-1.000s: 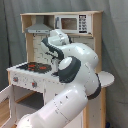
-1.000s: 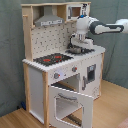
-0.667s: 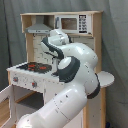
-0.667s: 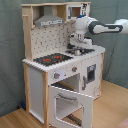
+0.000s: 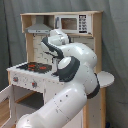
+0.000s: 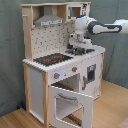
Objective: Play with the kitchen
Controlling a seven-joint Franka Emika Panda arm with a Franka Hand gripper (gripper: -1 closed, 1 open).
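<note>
The kitchen is a tall white and light-wood toy with a grey hood, a pegboard back and a red-ringed stove. Its lower oven door hangs open toward the front, under two knobs. In the second exterior view my arm reaches in from the right. My gripper points down over the sink side of the counter. In the first exterior view the kitchen and its stove show, while my arm's own bulk hides the gripper and the sink.
A microwave-like cabinet sits on the top shelf beside the hood. A smaller door is on the kitchen's right half. Grey curtain hangs behind, and the wooden floor spreads in front of the open oven door.
My wrist has shifted only slightly over the sink side. The oven door stays open as before.
</note>
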